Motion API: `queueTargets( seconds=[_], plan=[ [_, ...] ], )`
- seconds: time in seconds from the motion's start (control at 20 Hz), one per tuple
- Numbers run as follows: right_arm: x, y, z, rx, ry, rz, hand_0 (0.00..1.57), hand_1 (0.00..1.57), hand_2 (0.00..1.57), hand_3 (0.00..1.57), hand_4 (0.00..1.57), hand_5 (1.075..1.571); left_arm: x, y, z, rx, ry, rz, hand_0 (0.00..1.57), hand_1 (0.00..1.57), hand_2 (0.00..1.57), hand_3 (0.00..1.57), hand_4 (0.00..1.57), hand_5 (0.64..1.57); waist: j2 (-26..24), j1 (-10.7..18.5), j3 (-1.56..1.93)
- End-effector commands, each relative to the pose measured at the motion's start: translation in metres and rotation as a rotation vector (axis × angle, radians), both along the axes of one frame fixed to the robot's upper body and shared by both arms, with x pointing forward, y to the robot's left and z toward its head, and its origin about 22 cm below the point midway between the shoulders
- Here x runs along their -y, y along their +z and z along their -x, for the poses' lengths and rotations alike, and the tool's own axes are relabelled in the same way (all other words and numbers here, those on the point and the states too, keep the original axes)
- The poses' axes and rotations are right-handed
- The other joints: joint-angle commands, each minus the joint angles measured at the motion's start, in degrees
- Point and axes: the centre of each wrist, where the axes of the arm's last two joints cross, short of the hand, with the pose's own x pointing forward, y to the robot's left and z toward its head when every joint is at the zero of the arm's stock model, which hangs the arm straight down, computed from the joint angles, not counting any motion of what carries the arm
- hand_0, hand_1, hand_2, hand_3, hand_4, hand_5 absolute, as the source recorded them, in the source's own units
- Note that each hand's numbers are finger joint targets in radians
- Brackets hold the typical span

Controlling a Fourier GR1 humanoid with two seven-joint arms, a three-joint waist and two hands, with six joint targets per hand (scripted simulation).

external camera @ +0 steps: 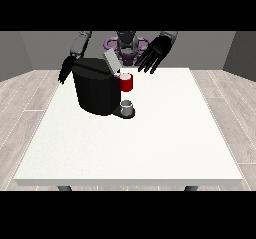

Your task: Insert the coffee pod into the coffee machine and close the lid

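Fingers of the robot hand at the view's right (pixel 154 55) are spread and straight, pointing down toward the bench; it holds nothing and hangs in the air just above and to the right of the coffee machine's raised lid (pixel 110 61). The robot hand at the view's left (pixel 65 71) hangs beside the machine's far left edge, partly hidden behind it; how its fingers lie I cannot tell. The coffee machine (pixel 95 88) is a black block standing on the far left part of the white bench (pixel 150 148), with its grey lid tilted up and open. A red thing at the machine (pixel 126 82) sits at its right side near the top. Below that, a grey thing (pixel 127 106) rests on the machine's low base; whether it is the pod I cannot tell.
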Motion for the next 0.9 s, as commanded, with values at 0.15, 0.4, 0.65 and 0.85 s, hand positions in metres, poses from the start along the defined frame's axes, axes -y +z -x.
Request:
queueTargets(
  seconds=[0.15,0.4,0.65,0.85],
  plan=[
    [0.029,-0.047,0.034,-0.118,-0.100,-0.017,0.00,0.00,0.00,0.00,0.00,1.571,0.027,-0.089,0.010,-0.145,-0.088,0.537,0.00,0.00,0.00,0.00,0.20,1.571,-8.4,7.5,-0.20],
    [0.036,-0.072,0.061,-0.223,-0.137,-0.017,0.00,0.00,0.00,0.00,0.00,1.571,0.036,-0.192,0.042,-0.360,-0.033,0.951,0.00,0.00,0.00,0.00,0.00,1.571,-16.2,12.1,-0.27],
    [0.038,-0.098,0.099,-0.290,-0.136,-0.017,0.00,0.00,0.00,0.00,0.00,1.571,0.020,-0.262,0.086,-0.523,0.085,1.001,0.00,0.00,0.00,0.00,0.42,1.571,-25.4,13.8,-0.07],
    [0.029,-0.065,0.071,-0.168,-0.061,-0.053,0.00,0.00,0.00,0.00,0.00,1.571,-0.002,-0.280,0.104,-0.568,0.142,0.981,0.00,0.00,0.00,0.00,0.44,1.571,-27.0,14.0,-0.07]
  ],
)
